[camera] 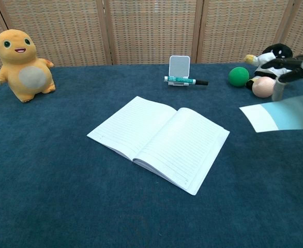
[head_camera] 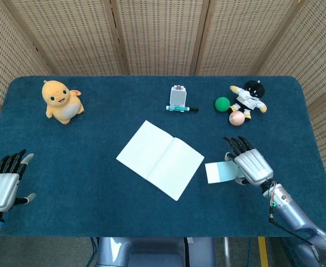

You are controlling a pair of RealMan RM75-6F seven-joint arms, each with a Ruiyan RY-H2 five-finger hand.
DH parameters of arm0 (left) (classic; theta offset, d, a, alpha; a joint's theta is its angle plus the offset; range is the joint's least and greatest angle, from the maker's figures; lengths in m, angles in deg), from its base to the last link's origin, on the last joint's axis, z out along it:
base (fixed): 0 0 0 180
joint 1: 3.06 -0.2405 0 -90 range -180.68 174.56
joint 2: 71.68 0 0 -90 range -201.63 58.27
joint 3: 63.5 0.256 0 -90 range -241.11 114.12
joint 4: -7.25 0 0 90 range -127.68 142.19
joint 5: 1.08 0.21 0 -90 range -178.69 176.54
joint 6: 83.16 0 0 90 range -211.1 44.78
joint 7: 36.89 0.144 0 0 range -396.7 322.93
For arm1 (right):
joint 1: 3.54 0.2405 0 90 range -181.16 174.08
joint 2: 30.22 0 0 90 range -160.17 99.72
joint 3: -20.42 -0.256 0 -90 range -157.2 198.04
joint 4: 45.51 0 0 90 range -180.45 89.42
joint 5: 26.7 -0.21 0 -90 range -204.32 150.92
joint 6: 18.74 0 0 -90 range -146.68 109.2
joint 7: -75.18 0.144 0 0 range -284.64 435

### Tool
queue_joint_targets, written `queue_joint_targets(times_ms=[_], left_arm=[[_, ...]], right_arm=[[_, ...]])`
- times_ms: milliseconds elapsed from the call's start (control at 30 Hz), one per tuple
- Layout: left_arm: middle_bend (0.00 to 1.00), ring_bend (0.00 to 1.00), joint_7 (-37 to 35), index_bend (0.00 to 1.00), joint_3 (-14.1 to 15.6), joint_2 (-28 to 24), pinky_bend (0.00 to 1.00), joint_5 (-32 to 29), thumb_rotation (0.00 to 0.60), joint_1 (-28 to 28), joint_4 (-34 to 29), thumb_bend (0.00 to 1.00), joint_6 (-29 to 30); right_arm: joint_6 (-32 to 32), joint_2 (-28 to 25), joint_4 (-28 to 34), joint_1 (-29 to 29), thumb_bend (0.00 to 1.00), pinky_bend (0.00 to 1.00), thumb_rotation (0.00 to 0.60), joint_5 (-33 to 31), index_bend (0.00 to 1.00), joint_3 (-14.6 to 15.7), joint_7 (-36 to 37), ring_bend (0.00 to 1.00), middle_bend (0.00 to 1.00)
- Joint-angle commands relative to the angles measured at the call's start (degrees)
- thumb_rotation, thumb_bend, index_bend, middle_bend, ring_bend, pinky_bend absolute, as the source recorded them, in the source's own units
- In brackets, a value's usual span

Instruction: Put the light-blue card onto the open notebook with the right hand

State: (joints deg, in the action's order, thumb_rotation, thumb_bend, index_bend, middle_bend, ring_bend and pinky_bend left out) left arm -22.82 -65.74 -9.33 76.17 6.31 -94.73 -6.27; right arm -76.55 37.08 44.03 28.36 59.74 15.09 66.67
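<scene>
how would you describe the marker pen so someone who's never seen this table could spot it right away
Start at the open notebook in the middle of the blue table and look straight toward the far edge. The marker pen lies flat before a small white stand; it alone is thin and teal, with a black cap.

card point(head_camera: 218, 172) light-blue | notebook point(head_camera: 160, 159) white, ruled | cloth point(head_camera: 85, 167) dark blue | ball point(head_camera: 222, 103) green
</scene>
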Motion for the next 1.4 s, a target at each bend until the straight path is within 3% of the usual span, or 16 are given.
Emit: queue_joint_targets(times_ms=[33, 167, 300, 567, 867, 967, 1100, 1400], left_arm=[[0.0, 0.0, 0.0, 0.0, -0.4, -0.1, 0.0, -1.1, 0.6, 0.3, 0.1, 0.0, -0.5], [0.0, 0.0, 0.0, 0.0, -1.4, 0.1, 0.0, -4.0, 0.6, 0.8, 0.4, 0.0, -1.5], [0.0, 0.0, 0.0, 0.0, -2.3, 0.1, 0.0, -6.6, 0.6, 1.4, 0.8, 0.0, -2.7], [0.0, 0.0, -0.3, 0.0, -3.4, 0.0, 0.0, -10.0, 0.6, 2.2, 1.4, 0.0, -4.2], [0.0, 0.0, -0.7, 0.0, -4.1, -0.1, 0.0, -12.7, 0.6, 3.4, 2.5, 0.0, -6.4], [0.0, 0.0, -0.8, 0.0, -4.1, -0.2, 0.0, -13.2, 0.6, 3.8, 2.7, 0.0, -7.2], [0.0, 0.0, -2.0, 0.0, -4.2, -0.8, 0.0, -13.4, 0.6, 3.8, 2.8, 0.0, -7.5], [0.0, 0.0, -4.2, 0.0, -4.3, -1.5, 0.0, -14.1, 0.6, 4.1, 3.7, 0.0, -8.7]], right_arm=[[6.5, -0.2, 3.8, 6.2, 0.05, 0.05, 0.6, -4.3, 0.63, -4.2, -6.7, 0.0, 0.0], [12.3, 3.0, 3.1, 12.3, 0.05, 0.05, 0.6, -8.0, 0.63, -6.9, -11.7, 0.0, 0.0], [16.6, 7.8, -1.4, 18.0, 0.05, 0.05, 0.6, -10.0, 0.63, -8.0, -15.4, 0.0, 0.0], [20.2, 16.8, -12.1, 25.9, 0.1, 0.05, 0.6, -9.8, 0.63, -9.6, -15.1, 0.0, 0.0], [25.0, 23.1, -21.8, 33.4, 0.1, 0.05, 0.6, -7.9, 0.63, -9.2, -13.7, 0.0, 0.0], [25.1, 25.5, -25.4, 35.9, 0.1, 0.05, 0.6, -5.6, 0.63, -8.4, -14.3, 0.0, 0.0], [26.5, 29.2, -32.0, 39.0, 0.1, 0.05, 0.6, -1.3, 0.63, -5.1, -14.2, 0.0, 0.0], [25.1, 30.2, -35.8, 40.9, 0.1, 0.05, 0.6, 4.6, 0.63, -0.3, -8.4, 0.0, 0.0]])
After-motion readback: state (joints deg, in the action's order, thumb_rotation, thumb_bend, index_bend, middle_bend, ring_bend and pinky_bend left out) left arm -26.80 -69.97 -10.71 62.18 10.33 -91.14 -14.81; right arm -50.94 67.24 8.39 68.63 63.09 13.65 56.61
